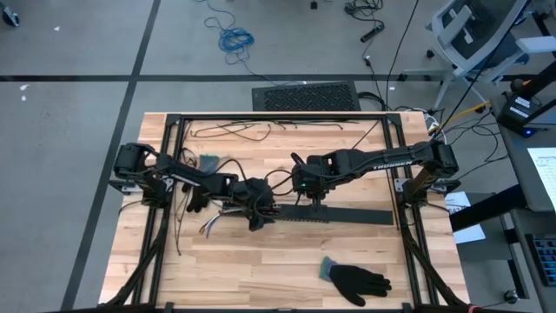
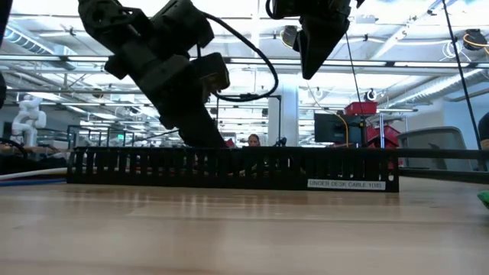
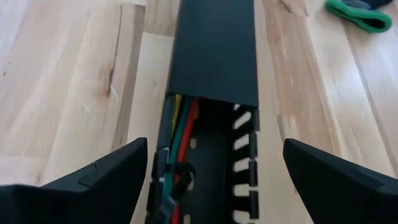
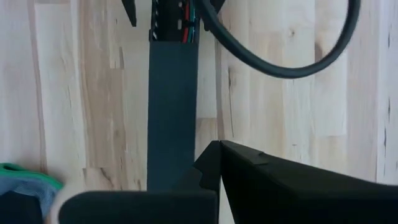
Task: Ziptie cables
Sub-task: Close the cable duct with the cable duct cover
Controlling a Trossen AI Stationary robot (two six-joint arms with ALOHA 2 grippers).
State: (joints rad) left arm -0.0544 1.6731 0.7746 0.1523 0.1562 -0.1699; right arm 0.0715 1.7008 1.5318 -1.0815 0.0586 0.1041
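A long black slotted strip [image 1: 334,216] lies across the middle of the table, and a flat black lid [image 3: 214,50] covers about the right half of it and sticks out past its right end. The cables [image 3: 179,140], green, red, yellow and white wires, lie inside the strip's open end and run in under the lid. Their loose ends [image 1: 211,228] trail out on the table's left. My left gripper [image 3: 214,186] is open at that uncovered end, one finger on each side of the strip and apart from it. My right gripper [image 2: 315,53] is shut and hangs above the strip's middle, clear of it.
A black glove with a green cuff [image 1: 356,278] lies near the table's front right. Another dark glove [image 1: 198,200] sits under my left arm. Thin black strands [image 1: 234,131] lie along the far edge. Black frame rails [image 1: 400,174] border the table.
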